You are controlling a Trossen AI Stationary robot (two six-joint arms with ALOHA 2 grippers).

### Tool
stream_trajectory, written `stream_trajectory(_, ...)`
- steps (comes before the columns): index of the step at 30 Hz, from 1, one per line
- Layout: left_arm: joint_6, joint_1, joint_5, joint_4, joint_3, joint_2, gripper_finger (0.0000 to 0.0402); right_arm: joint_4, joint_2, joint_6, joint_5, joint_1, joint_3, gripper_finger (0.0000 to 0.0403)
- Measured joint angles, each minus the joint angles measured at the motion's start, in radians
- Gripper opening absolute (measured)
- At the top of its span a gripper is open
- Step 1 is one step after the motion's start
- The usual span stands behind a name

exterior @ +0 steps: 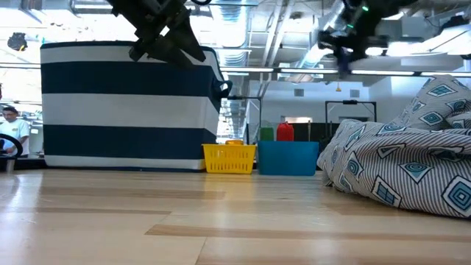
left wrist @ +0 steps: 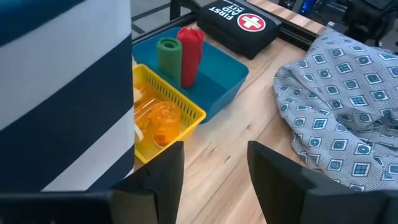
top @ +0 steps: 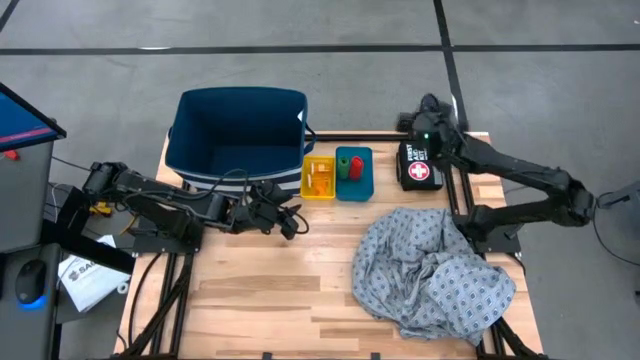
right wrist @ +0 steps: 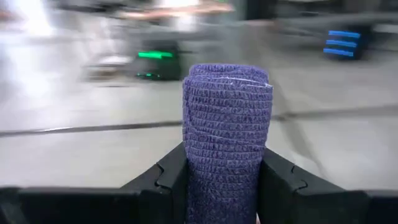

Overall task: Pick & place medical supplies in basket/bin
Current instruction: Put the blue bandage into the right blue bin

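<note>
Two rolls in the teal tray, a third in the right gripper

Largest on the table (top: 260, 290) is the gown cloth (top: 430, 265), a grey-blue dotted heap that lies crumpled on the wood, diagonally off the teal tray's (top: 362, 186) near right corner and apart from it. Next in size is the striped basket (top: 240, 135), navy and white, standing upright to the left of the teal tray, with only the yellow tray (top: 319, 178) between them. The black pouch (top: 419, 166) with its red-and-white cross lies on the teal tray's right side, just beside it.

The teal tray holds a green roll (left wrist: 168, 55) and a red roll (left wrist: 191, 55), both upright and side by side. The yellow tray touches the teal tray's left wall and carries orange pill bottles (left wrist: 163, 121) lying down; how many cannot be told.

The left gripper (top: 283, 216) hangs above the table, in front of the basket and to the near left of the teal tray. Its fingers (left wrist: 168, 177) stand apart with nothing between them.

The right gripper (top: 430, 108) is raised high, beyond the pouch and to the far right of the teal tray. Its fingers (right wrist: 165, 177) are clamped on a blue roll (right wrist: 227, 134), which stands upright between them, its woven wrap clear in the right wrist view.
</note>
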Motion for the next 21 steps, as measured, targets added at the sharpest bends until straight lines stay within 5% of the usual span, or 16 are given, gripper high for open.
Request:
stream_trajectory(4,0.019,-0.003,0.0,0.004,0.0,0.0,0.0168,0.449,0.098,-0.296,-0.346,0.027,0.002,0.0131)
stream_trajectory(7,0.035,-0.005,0.018,0.004,0.0,0.0,0.0168,0.601,0.17,-0.381,-0.557,0.031,0.001,0.0131)
stream_trajectory(17,0.037,-0.008,0.047,0.004,0.0,0.0,0.0168,0.531,0.122,-0.358,-1.231,-0.088,0.001,0.0145)
stream_trajectory(21,0.033,-0.008,0.047,0.004,0.0,0.0,0.0168,0.387,0.068,-0.377,-1.389,-0.146,0.001,0.0145)
